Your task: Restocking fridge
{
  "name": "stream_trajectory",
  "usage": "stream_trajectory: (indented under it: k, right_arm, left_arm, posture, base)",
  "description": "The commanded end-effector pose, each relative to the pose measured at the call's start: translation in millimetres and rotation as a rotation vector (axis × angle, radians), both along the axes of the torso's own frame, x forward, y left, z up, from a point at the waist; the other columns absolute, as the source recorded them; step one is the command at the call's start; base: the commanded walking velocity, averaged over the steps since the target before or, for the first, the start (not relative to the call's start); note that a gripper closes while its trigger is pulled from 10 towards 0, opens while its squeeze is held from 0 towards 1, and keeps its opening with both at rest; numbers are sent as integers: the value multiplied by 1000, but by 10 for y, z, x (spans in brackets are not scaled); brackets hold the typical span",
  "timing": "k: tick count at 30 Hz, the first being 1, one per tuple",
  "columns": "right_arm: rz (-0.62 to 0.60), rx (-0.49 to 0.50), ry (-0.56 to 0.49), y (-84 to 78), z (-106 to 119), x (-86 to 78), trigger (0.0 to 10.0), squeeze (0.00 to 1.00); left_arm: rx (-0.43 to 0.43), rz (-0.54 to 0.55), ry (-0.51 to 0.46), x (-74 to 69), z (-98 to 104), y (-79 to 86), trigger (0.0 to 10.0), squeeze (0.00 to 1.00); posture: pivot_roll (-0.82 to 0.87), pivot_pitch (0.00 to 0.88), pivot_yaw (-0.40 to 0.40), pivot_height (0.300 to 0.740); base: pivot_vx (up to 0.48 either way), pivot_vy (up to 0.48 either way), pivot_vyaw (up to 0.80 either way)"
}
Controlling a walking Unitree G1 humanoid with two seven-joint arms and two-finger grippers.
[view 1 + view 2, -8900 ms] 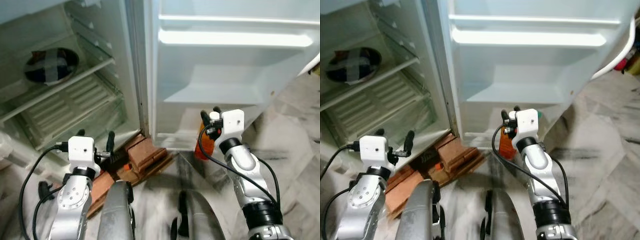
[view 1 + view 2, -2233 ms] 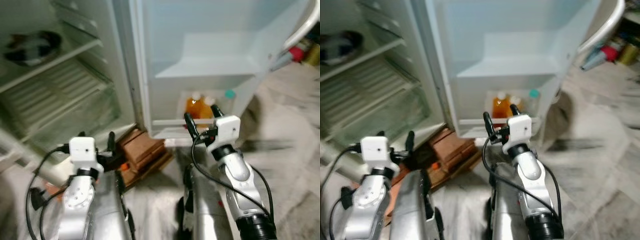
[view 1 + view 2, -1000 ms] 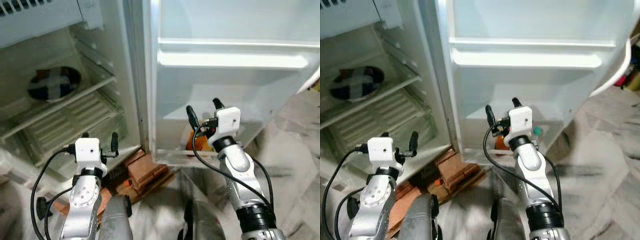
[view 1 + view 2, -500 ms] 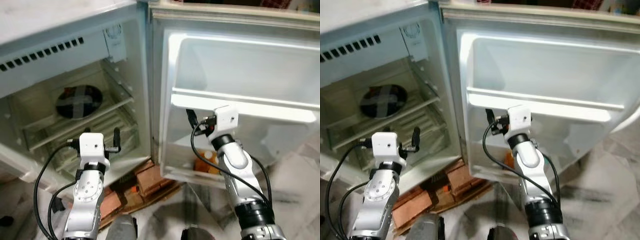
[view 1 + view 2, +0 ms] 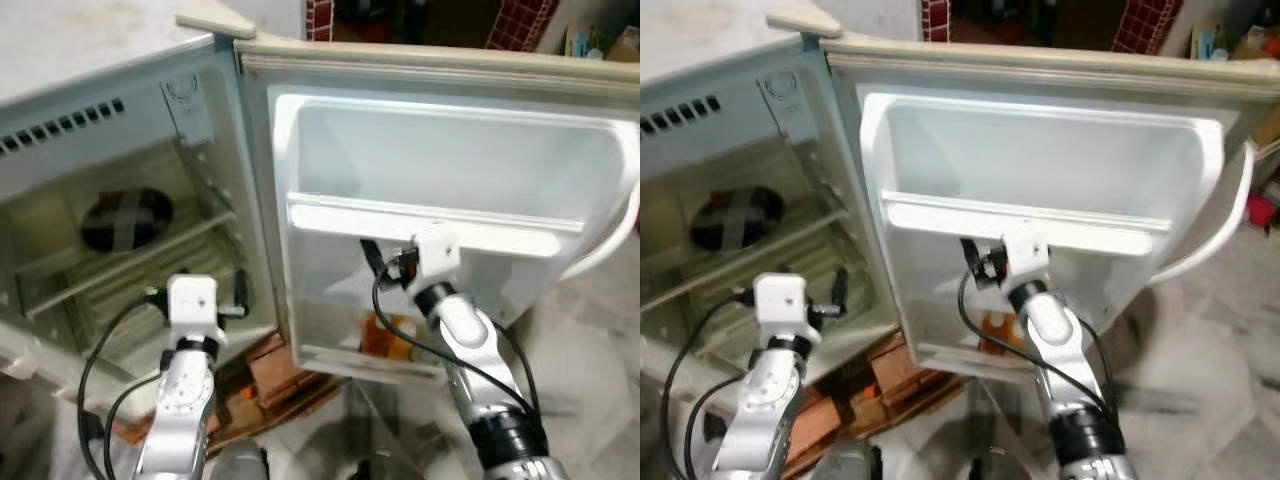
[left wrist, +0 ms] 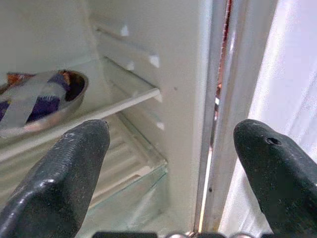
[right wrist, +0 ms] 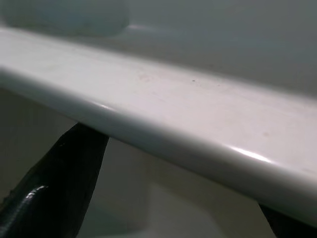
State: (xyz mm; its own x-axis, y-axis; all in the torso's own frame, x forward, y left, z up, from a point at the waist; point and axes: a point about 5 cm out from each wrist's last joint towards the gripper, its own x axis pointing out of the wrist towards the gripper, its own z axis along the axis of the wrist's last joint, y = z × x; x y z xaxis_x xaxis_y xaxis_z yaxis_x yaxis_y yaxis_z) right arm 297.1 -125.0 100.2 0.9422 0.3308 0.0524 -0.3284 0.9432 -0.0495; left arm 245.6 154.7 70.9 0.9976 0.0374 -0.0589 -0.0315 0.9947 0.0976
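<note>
Right gripper point(image 5: 385, 262) has risen; orange bottles point(image 5: 388, 336) fill door bin point(image 5: 330, 352).

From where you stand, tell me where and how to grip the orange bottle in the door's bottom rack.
Grip the orange bottle around its upper body, coming from above and in front with the right gripper. It stands upright in the door's bottom rack, whose front rail hides its base, so only the upper part is free.

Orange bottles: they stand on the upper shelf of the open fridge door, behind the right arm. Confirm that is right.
Not quite. The orange bottles stand in the lowest door shelf, not the upper one; the left eye view shows them at the door's bottom behind the right arm. The upper door shelf holds nothing that I can see, and the right gripper is just under its rail.
</note>
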Motion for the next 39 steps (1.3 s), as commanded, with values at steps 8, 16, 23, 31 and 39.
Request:
stream_trajectory:
  k: [8, 16, 23, 31, 39]
  right_arm:
    - [62, 15, -56, 80, 128, 1, 10000, 0]
    - [98, 34, -19, 126, 98, -23, 10000, 0]
    - [292, 100, 70, 259, 48, -120, 10000, 0]
    - [406, 61, 63, 334, 53, -192, 10000, 0]
    - [69, 66, 0, -3, 178, 58, 10000, 0]
  left_arm:
    - [17, 24, 23, -36, -38, 64, 10000, 0]
    - [23, 15, 27, -32, -39, 48, 10000, 0]
    - [31, 10, 27, -26, -33, 43, 10000, 0]
    - [25, 7, 7, -9, -7, 41, 10000, 0]
    - [-1, 29, 4, -10, 3, 78, 10000, 0]
  posture:
    - [91, 60, -10, 740]
    - [87, 67, -11, 740]
    - [88, 75, -11, 740]
    - [95, 74, -19, 740]
    - [95, 76, -24, 740]
  base:
    - [-263, -400, 0]
    - [-270, -396, 0]
    - [-272, -395, 0]
    - [-61, -243, 0]
    - [0, 0, 313]
